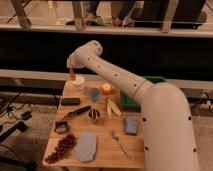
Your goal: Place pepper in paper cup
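Claw (72, 70) holds the pepper (73, 76) upright beside the paper cup (79, 84)
At the far left corner of the bench (107, 150) the claw is pinched narrow on the pepper's upper end. The pepper's long axis stands close to vertical, its lower end pointing down just left of the mouth of the white cup, at or just above the rim; which end is the stem cannot be told. An orange fruit (106, 88) and a banana (114, 106) lie to the right, and a dark metal cup (93, 116) stands nearer the front
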